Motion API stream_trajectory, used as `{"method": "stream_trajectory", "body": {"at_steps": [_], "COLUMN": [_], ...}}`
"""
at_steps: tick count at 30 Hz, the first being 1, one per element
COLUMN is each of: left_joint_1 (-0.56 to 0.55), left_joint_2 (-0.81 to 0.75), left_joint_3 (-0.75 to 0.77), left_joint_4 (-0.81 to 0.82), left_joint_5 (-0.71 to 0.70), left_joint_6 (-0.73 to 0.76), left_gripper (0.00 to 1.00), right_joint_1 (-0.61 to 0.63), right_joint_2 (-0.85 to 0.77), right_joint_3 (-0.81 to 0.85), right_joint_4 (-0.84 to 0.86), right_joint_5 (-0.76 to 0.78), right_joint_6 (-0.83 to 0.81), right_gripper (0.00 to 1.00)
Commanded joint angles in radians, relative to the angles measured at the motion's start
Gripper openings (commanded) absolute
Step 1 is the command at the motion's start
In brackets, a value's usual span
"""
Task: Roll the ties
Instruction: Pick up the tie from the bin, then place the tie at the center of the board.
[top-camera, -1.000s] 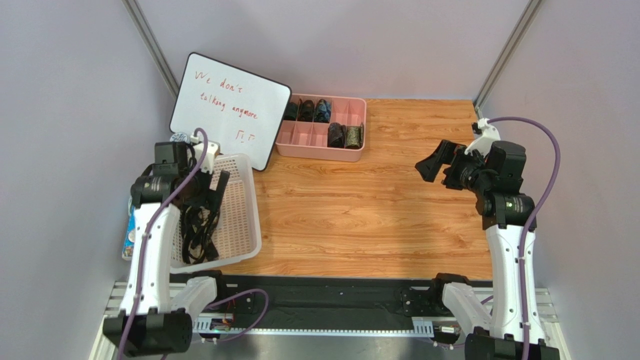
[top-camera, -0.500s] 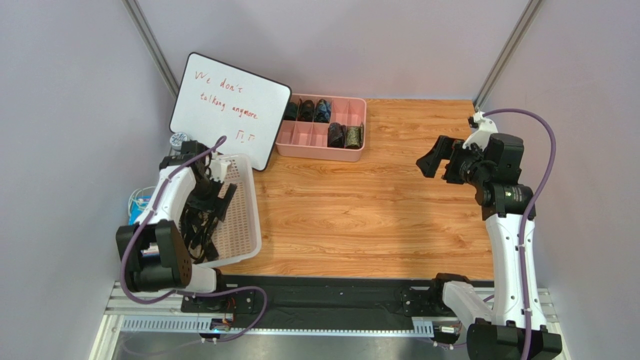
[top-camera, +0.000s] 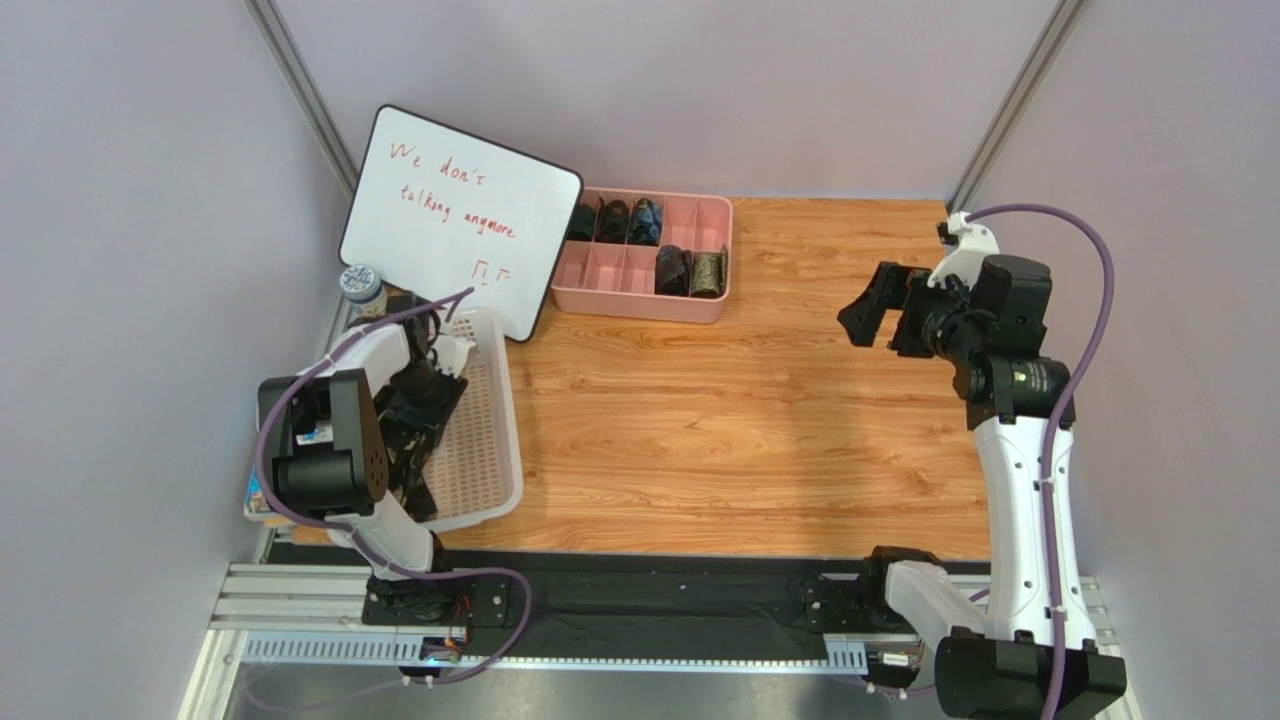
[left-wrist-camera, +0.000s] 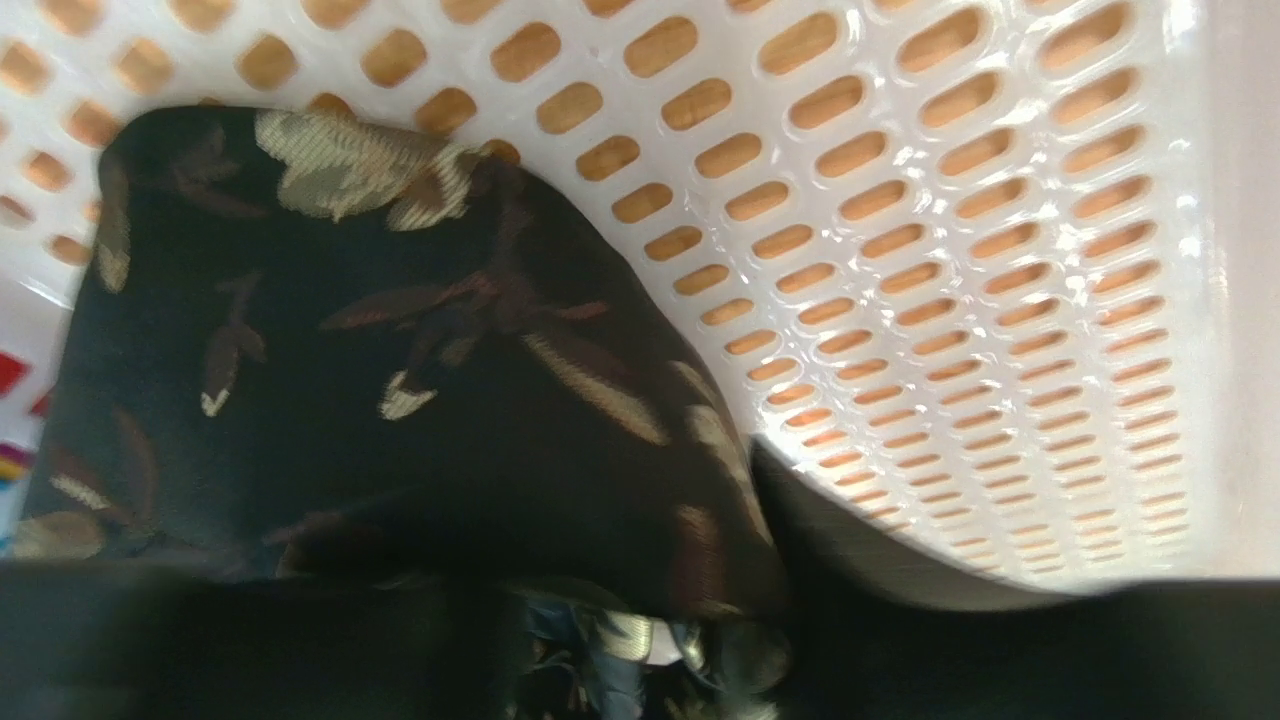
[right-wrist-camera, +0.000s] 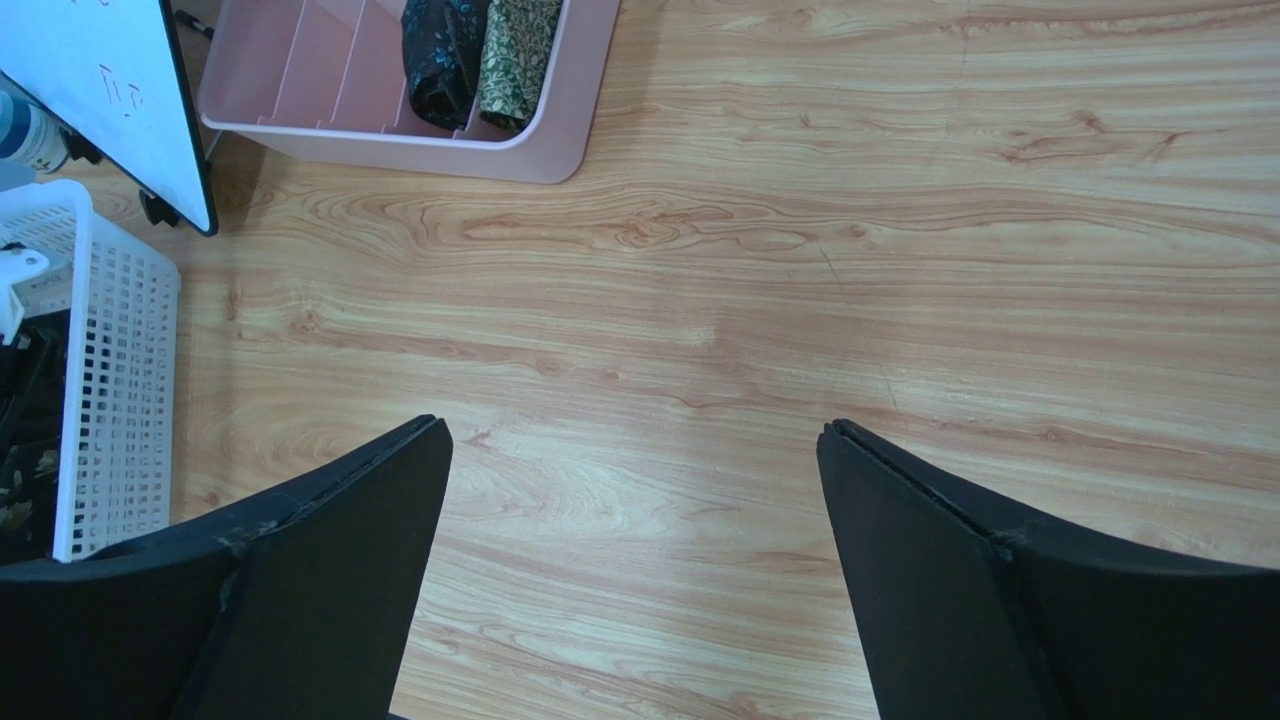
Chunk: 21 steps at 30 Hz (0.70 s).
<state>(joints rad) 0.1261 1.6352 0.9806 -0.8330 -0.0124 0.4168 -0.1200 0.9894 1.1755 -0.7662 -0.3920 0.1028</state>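
A black tie (left-wrist-camera: 376, 390) with olive-gold leaf shapes lay bunched against the perforated wall of the one white basket (left-wrist-camera: 932, 300), at the left edge of the counter (top-camera: 721, 420). How many ties made up the dark heap there could not be told. Five rolled ties (top-camera: 672, 270) sat in the single pink tray (top-camera: 639, 306), three behind and two in front. The left pincer (top-camera: 412, 402) was down in the basket, its grip unreadable. The right pincer (right-wrist-camera: 631, 435) stood wide open above the counter.
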Motion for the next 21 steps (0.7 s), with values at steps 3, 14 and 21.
{"method": "stream_trajectory", "body": {"at_steps": [3, 14, 21], "left_joint_1": [0.007, -0.057, -0.557], "left_joint_2": [-0.096, -0.324, -0.181], "left_joint_3": [0.068, 0.744, 1.029], "left_joint_4": [-0.032, -0.259, -0.245], "left_joint_5": [0.034, 0.327, 0.292], "left_joint_6": [0.031, -0.142, -0.109], "left_gripper": [0.07, 0.00, 0.00], "right_joint_1": [0.005, 0.005, -0.001], "right_joint_2": [0.020, 0.041, 0.071], "right_joint_3": [0.059, 0.091, 0.134], "right_joint_4": [0.019, -0.002, -0.057], "right_joint_5": [0.022, 0.041, 0.133], "right_joint_6": [-0.022, -0.038, -0.095], "right_gripper": [1.00, 1.00, 1.00]}}
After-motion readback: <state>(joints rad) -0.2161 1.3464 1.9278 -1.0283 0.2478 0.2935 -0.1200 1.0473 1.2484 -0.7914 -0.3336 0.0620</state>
